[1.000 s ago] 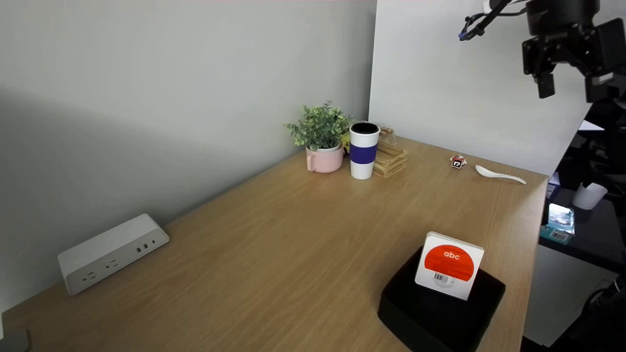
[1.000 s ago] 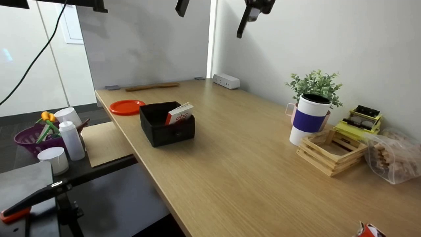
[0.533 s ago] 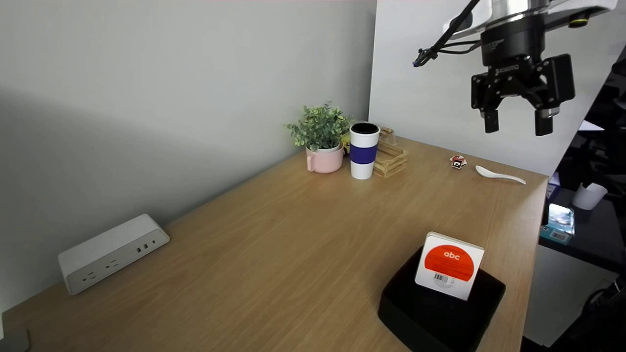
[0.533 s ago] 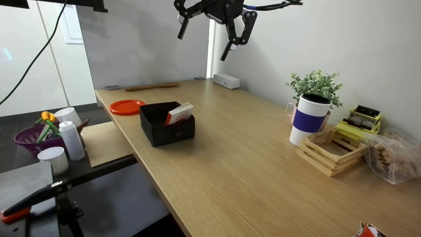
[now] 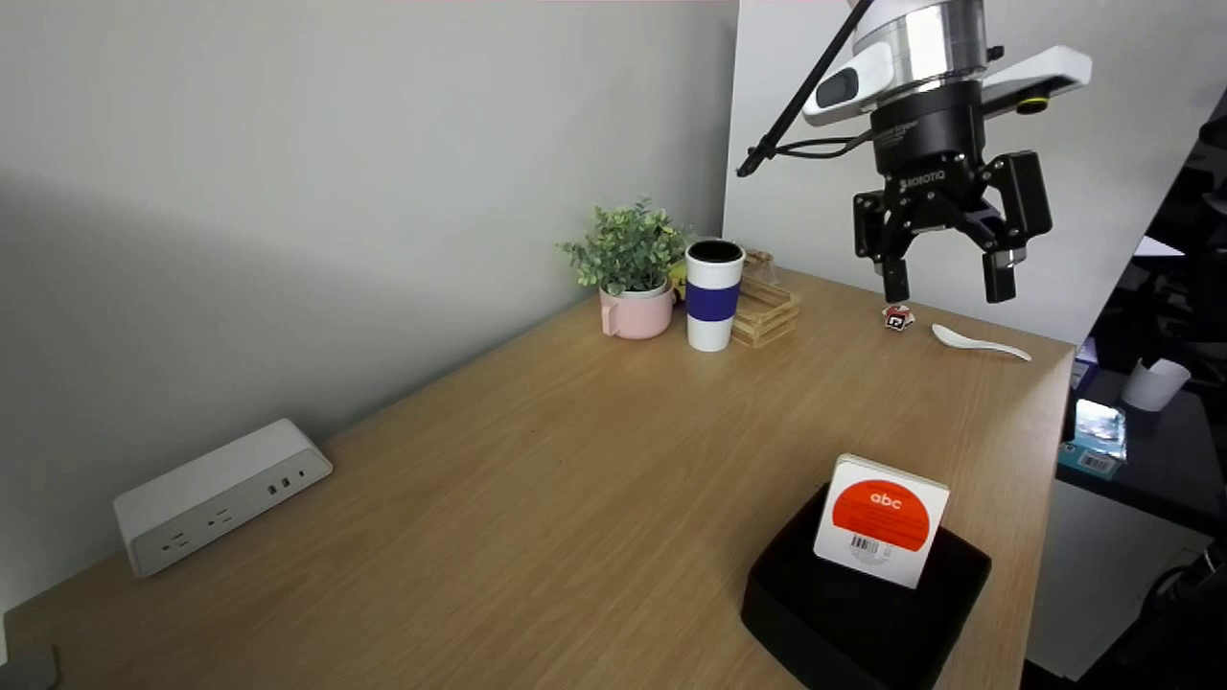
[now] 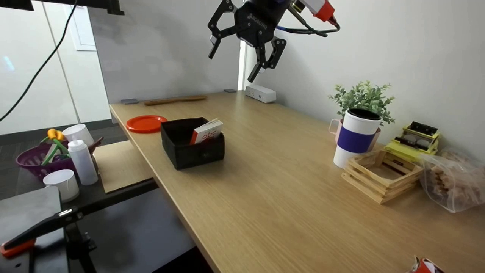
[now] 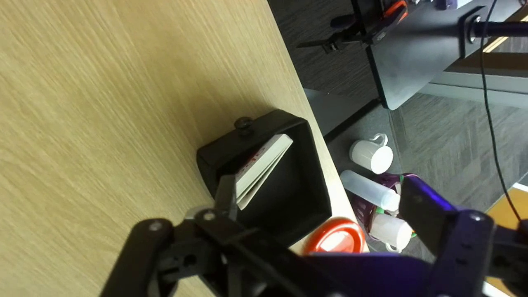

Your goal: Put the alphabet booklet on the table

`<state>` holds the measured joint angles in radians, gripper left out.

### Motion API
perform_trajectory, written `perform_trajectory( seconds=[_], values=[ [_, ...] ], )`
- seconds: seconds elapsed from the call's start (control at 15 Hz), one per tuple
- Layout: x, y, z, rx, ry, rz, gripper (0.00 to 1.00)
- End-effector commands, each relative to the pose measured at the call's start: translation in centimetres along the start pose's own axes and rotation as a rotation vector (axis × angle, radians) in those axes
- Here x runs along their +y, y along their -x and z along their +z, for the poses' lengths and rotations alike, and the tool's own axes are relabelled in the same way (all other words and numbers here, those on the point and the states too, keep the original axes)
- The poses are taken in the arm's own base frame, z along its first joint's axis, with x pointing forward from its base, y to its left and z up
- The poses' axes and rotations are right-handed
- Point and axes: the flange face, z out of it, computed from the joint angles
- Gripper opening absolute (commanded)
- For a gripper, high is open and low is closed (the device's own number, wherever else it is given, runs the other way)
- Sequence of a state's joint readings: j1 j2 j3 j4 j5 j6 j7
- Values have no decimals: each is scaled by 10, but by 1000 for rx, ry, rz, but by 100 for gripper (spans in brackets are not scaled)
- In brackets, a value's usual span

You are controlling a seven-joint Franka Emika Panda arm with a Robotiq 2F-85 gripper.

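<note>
The big table (image 5: 537, 479) is light brown wood, and it fills much of both exterior views. The robot's black gripper (image 5: 948, 287) hangs in the air above it, pointing down. Its two fingers (image 5: 999, 280) are spread wide apart, and it is holding nothing. A black box (image 6: 189, 158) with a round knob (image 7: 243, 122) sits on the table, close to the edge. By the wall (image 5: 288, 192) there is a white plug box (image 5: 225, 498). A bushy green plant (image 5: 623, 251) stands in a pink cup (image 5: 637, 314), with a low wooden crate (image 6: 363, 182) and a tall white cup (image 5: 712, 299) near it. A round red plate (image 6: 146, 124) lies just beside the black box.

The alphabet booklet (image 5: 882, 522) is white, with a big orange-red circle and the letters abc. It is inside the black box, tipped against the side with the knob, and its top pokes up past the rim. It sits lower than the gripper and well apart from the fingers. In the wrist view it shows next to the tip of one finger, but from there it is hard to tell how far below it lies. A white spoon (image 5: 978, 343) lies on the table, and near it is a tiny red and white thing (image 5: 897, 318).
</note>
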<state>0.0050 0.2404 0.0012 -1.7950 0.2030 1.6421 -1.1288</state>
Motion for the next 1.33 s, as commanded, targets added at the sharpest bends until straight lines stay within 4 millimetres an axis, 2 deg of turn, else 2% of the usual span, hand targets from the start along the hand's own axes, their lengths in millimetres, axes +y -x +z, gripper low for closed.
perform_trajectory(
  seconds=[0.0,0.2,0.87,1.0,1.07,1.27],
  values=[
    [1,-1,0,-1,-1,-4,100],
    [-1,-5,-6,63,-7,16,100],
    [18,-18,9,553,-69,368,100],
    [19,-19,5,668,-82,395,100],
    [23,-22,6,586,-78,367,100],
    [23,-23,4,638,-92,389,100]
  ],
)
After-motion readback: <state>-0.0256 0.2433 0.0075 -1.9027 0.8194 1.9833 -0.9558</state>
